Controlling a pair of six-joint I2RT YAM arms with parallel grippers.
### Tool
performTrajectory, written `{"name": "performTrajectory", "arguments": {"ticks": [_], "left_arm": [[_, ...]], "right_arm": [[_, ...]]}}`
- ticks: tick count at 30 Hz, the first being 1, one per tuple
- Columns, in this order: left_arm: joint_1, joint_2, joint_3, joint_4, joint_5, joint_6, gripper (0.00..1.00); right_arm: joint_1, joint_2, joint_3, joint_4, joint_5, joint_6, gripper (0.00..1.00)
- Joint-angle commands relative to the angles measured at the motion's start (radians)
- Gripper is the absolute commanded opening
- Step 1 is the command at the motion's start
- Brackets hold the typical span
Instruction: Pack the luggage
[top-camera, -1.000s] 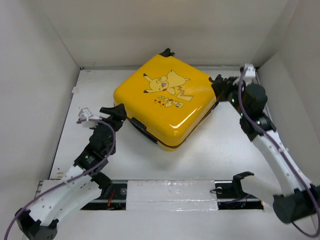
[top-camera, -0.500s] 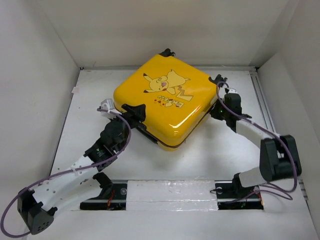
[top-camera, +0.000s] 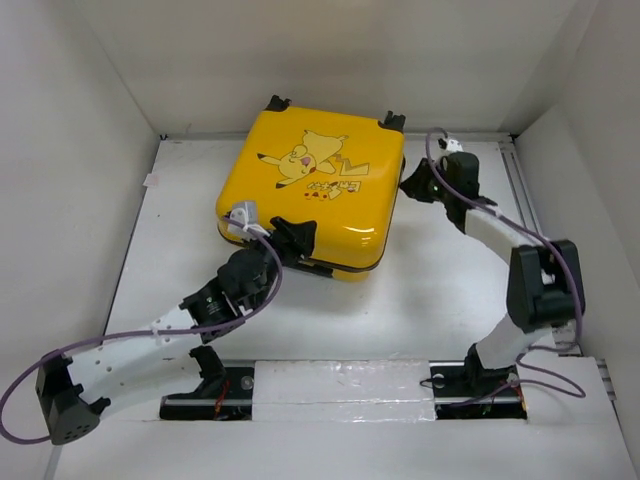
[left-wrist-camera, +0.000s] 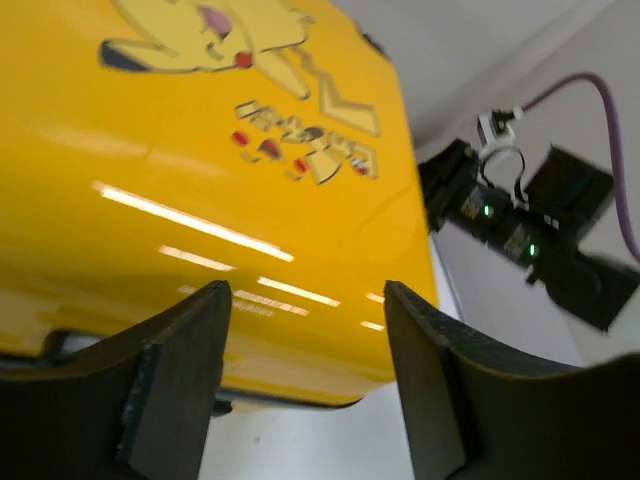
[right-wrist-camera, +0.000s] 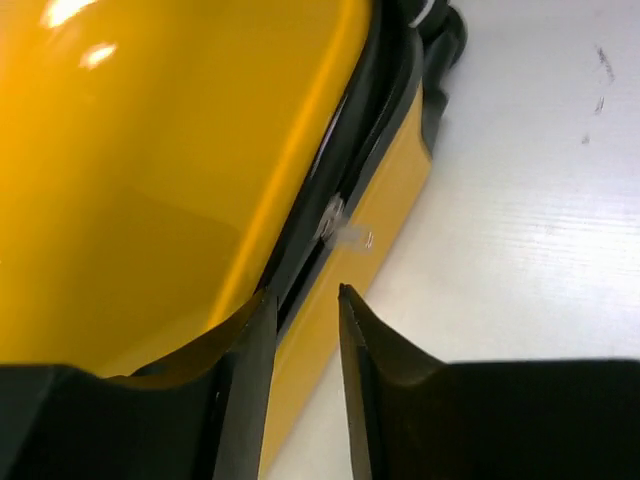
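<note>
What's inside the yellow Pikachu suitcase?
The small yellow hard-shell suitcase lies shut, so its inside is covered. Only the glossy lid with the cartoon and the black seam along its side can be seen.

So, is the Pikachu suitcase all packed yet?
Nearly, it seems. Done: the luggage lies flat with its lid down. In hand: the right end effector points at the side seam by the zipper pull, while the open left end effector sits at the near edge. Left: probably zipping it; what's inside is hidden.
</note>
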Motion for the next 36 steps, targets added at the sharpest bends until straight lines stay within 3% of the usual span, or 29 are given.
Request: {"name": "performTrajectory", "arguments": {"ticks": [1, 3, 4, 6, 7, 10, 12, 13, 14, 15, 16, 19, 23, 27, 32, 36], "left_arm": [[-0.003, 0.044, 0.097, 0.166, 0.053, 0.12, 0.55], [-0.013, 0.131, 0.171, 0.208, 0.125, 0.183, 0.45], [-0.026, 0.171, 0.211, 0.208, 0.139, 0.207, 0.4], [-0.092, 0.238, 0.272, 0.208, 0.124, 0.269, 0.28], [-0.197, 0.286, 0.288, 0.24, 0.039, 0.342, 0.25], [-0.324, 0.311, 0.245, 0.256, -0.025, 0.381, 0.21], [-0.324, 0.274, 0.179, 0.212, 0.047, 0.271, 0.17], [-0.324, 0.253, 0.095, 0.187, 0.048, 0.225, 0.16], [-0.324, 0.201, 0.053, 0.155, 0.037, 0.167, 0.11], [-0.324, 0.167, 0.012, 0.082, 0.02, 0.101, 0.08], [-0.324, 0.13, -0.034, 0.058, 0.008, -0.006, 0.06], [-0.347, -0.026, -0.204, -0.022, -0.055, -0.131, 0.03], [-0.347, -0.085, -0.318, -0.045, -0.055, -0.231, 0.06], [-0.347, -0.013, -0.332, 0.024, -0.064, -0.216, 0.09], [-0.324, 0.127, -0.3, 0.116, -0.031, -0.173, 0.1], [-0.301, 0.202, -0.274, 0.139, -0.064, -0.173, 0.1]], "right_arm": [[0.013, -0.217, -0.242, 0.194, -0.063, 0.002, 0.39], [0.024, -0.358, -0.393, 0.356, -0.098, 0.015, 0.4], [0.036, -0.398, -0.551, 0.433, -0.141, 0.016, 0.4], [0.045, -0.479, -0.686, 0.653, -0.178, 0.051, 0.42], [0.045, -0.501, -0.778, 0.712, -0.218, 0.066, 0.37], [0.035, -0.501, -0.843, 0.827, -0.263, 0.078, 0.18], [0.035, -0.465, -0.855, 0.893, -0.331, 0.063, 0.05], [0.035, -0.42, -0.855, 0.947, -0.377, 0.048, 0.03], [0.035, -0.4, -0.855, 0.967, -0.443, 0.048, 0.03], [0.035, -0.385, -0.84, 0.979, -0.467, 0.033, 0.1], [0.035, -0.376, -0.84, 0.979, -0.467, 0.016, 0.18], [0.07, -0.375, -0.831, 0.943, -0.462, -0.02, 0.37], [0.11, -0.407, -0.809, 0.845, -0.406, -0.079, 0.38], [0.131, -0.437, -0.728, 0.633, -0.387, -0.2, 0.38], [0.131, -0.428, -0.653, 0.487, -0.384, -0.306, 0.43], [0.144, -0.343, -0.614, 0.525, -0.465, -0.307, 0.43]]}}
